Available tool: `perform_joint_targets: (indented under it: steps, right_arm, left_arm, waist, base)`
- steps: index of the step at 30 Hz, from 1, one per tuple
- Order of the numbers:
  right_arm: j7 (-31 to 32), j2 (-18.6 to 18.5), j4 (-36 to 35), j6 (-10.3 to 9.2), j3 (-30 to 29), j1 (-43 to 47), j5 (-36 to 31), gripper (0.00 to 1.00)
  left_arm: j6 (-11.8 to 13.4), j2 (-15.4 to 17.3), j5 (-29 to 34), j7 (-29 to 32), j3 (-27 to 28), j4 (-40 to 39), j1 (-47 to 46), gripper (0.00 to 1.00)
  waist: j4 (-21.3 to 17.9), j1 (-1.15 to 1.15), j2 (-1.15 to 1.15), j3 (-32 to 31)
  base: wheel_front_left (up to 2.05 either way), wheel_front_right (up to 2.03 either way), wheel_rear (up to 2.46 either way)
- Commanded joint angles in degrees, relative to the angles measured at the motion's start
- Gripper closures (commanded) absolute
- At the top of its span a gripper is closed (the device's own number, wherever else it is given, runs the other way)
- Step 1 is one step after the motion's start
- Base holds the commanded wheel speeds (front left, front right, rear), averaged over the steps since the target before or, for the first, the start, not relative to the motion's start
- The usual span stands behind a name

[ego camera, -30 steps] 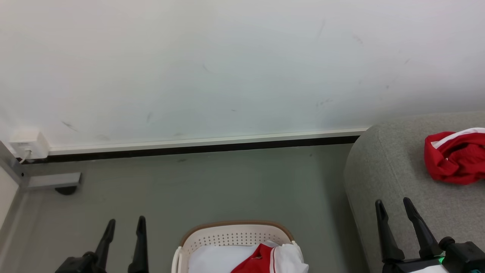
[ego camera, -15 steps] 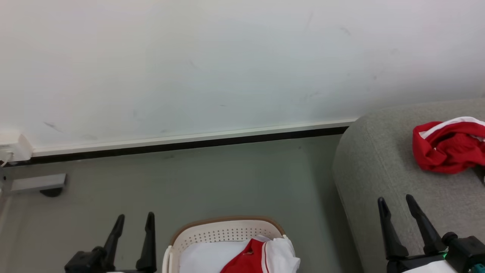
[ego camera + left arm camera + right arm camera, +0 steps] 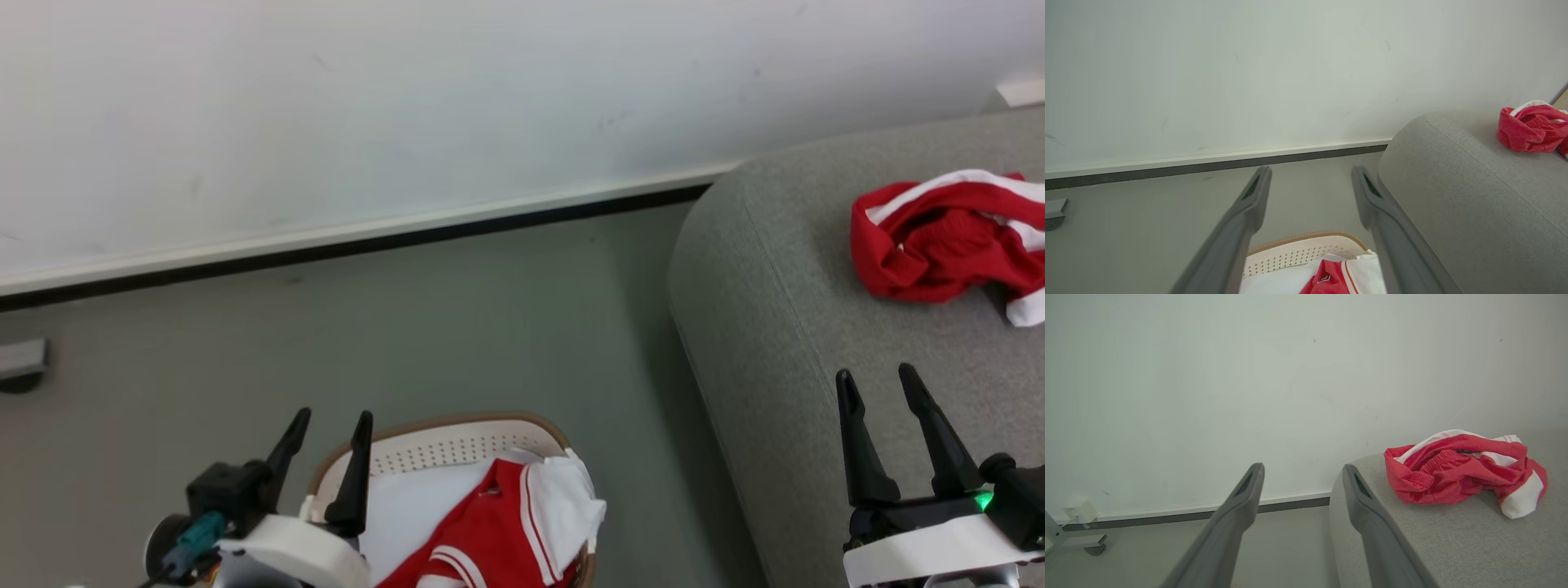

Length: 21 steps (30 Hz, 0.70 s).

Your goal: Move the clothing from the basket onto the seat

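A red jersey (image 3: 490,531) lies in the laundry basket (image 3: 457,423); red shorts (image 3: 931,245) lie on the grey sofa (image 3: 784,327). The left gripper (image 3: 335,416) and right gripper (image 3: 875,374) are empty, fingers spread.

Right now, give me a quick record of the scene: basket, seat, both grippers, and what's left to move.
basket: on the floor, holding a red top over a white pad
seat: right of the basket, red shorts lying on it
left gripper: jaws open, empty, by the basket
right gripper: jaws open, empty, over the seat's front
remaining: red top
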Motion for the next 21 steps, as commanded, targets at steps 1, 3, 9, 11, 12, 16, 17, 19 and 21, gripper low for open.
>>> perform_joint_targets:
  steps: [1,3,9,11,12,16,17,19,21]
  right_arm:
    - [-0.58,-0.25,0.33,-0.13,-0.24,-1.26,0.27,0.00]
    - [-0.99,-0.23,0.47,-0.13,-0.32,-2.11,0.46,0.00]
    - [-2.43,-0.13,0.96,-0.13,-0.96,-4.85,1.19,0.00]
    - [-2.91,0.08,1.02,-0.13,-0.99,-6.01,1.54,0.00]
    - [-3.04,0.18,0.94,-0.13,-1.00,-6.62,1.63,0.00]
    - [-3.87,0.71,0.75,-0.13,-1.53,-9.02,2.03,0.00]
    - [-3.96,0.82,0.68,-0.13,-1.77,-9.59,2.12,0.00]
    - [-4.10,1.12,0.24,-0.13,-2.18,-10.56,2.21,0.00]
    - [-4.28,1.41,-0.30,-0.13,-2.60,-11.54,2.45,0.00]
  left_arm:
    - [-0.62,0.77,0.97,0.69,-0.20,1.40,-1.72,0.00]
    - [-1.47,1.00,0.98,1.52,-0.85,3.23,-3.45,0.00]
    - [-4.41,2.22,1.37,4.83,-3.15,9.50,-8.68,0.00]
    - [-5.34,2.56,1.62,5.86,-3.93,11.76,-10.44,0.00]
    - [-5.72,2.82,1.87,6.47,-4.29,12.80,-11.38,0.00]
    - [-7.65,3.61,2.88,8.92,-6.50,17.79,-15.08,0.00]
    - [-8.01,3.64,2.95,9.49,-7.13,19.15,-15.89,0.00]
    - [-8.68,3.80,3.28,10.55,-8.27,21.68,-17.72,0.00]
    - [-9.21,4.00,3.65,11.48,-9.51,24.35,-19.36,0.00]
  waist:
    - [-1.92,-0.01,0.00,2.57]
    - [-2.67,-0.01,0.00,3.94]
    - [-4.59,-0.01,0.00,8.26]
    - [-5.26,-0.01,0.00,9.96]
    - [-5.59,-0.01,0.00,10.95]
    - [-6.53,-0.01,0.00,14.59]
    - [-6.67,-0.01,0.00,15.35]
    - [-6.94,-0.01,0.00,17.13]
    - [-7.21,-0.01,0.00,18.85]
  base:
    - [0.00,0.00,0.00]
    - [0.00,0.00,0.00]
    - [0.00,0.00,0.00]
    - [0.00,0.00,0.00]
    - [0.00,0.00,0.00]
    - [0.00,0.00,0.00]
    - [0.00,0.00,0.00]
    - [0.00,0.00,0.00]
    - [0.00,0.00,0.00]
